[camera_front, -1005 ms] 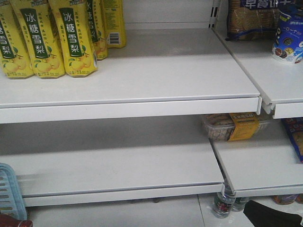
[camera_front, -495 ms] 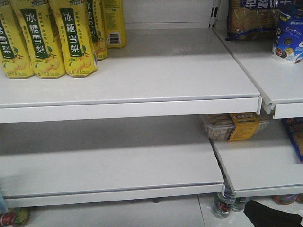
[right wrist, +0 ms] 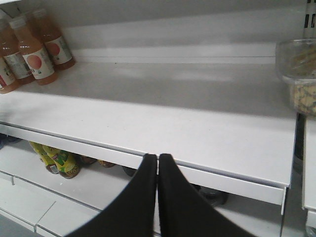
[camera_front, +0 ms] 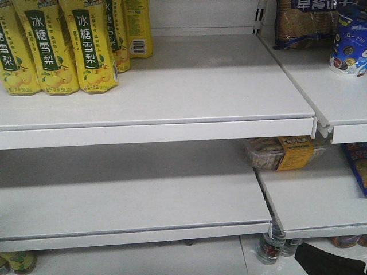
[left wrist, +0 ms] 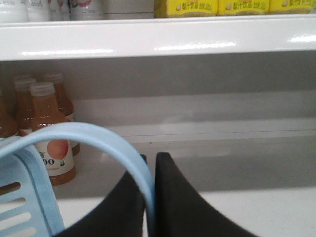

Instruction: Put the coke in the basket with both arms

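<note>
Now, left gripper (left wrist: pixel 149 197): through the left wrist camera I saw its black fingers pressed together around the pale blue handle of the basket (left wrist: pixel 29 197), the handle arching up from the lower left and down between the fingertips.
Basket: I saw only its slotted side wall and handle, at the lower left of the left wrist view; the front camera did not show it.
Right gripper (right wrist: pixel 157 197): I saw its two black fingers closed against each other with nothing between them, hanging in front of the edge of a white shelf (right wrist: pixel 197 128).
Coke: I could not find it in any of my views, so I cannot say where it was.
Left wrist surroundings: orange juice bottles (left wrist: pixel 49 133) stood at the back left of the shelf beyond the handle.
Front view: yellow-labelled bottles (camera_front: pixel 57 46) stood on the upper shelf at the left; a clear snack tub (camera_front: pixel 284 153) sat on the lower shelf to the right.
Right wrist surroundings: juice bottles (right wrist: pixel 29 49) at far left, a clear tub (right wrist: pixel 296 74) at far right.
</note>
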`<state>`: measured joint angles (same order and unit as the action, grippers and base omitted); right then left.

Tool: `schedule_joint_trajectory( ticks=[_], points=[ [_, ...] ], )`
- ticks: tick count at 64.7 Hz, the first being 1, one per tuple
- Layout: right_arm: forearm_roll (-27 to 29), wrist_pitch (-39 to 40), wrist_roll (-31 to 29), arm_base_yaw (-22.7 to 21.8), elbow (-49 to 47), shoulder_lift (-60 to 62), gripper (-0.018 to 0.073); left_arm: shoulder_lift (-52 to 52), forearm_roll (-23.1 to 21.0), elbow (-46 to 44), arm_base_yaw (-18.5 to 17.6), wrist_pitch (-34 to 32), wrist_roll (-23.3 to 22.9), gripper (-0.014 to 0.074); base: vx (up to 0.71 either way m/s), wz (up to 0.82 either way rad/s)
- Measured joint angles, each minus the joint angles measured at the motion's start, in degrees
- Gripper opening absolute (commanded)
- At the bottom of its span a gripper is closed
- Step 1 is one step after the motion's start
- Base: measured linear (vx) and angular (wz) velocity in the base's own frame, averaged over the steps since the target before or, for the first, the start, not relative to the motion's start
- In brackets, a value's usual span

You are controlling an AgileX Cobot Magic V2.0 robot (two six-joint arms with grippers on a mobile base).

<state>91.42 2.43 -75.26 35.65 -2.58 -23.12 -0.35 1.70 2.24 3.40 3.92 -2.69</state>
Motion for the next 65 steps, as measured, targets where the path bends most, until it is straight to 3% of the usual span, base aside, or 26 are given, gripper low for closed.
schedule_joint_trajectory(
  ticks=[18, 65],
  points=[
    [0.00, 0.00, 0.00, 0.00, 0.00, 0.00, -0.0004, 0.00, -0.12, 0.00, 3.19, 1.29, 0.00, -0.0006, 0.00, 0.00],
    [0.00, 0.00, 0.00, 0.00, 0.00, 0.00, -0.0004, 0.00, -0.06, 0.00, 3.24, 1.24, 0.00, -0.0006, 0.00, 0.00]
  ],
)
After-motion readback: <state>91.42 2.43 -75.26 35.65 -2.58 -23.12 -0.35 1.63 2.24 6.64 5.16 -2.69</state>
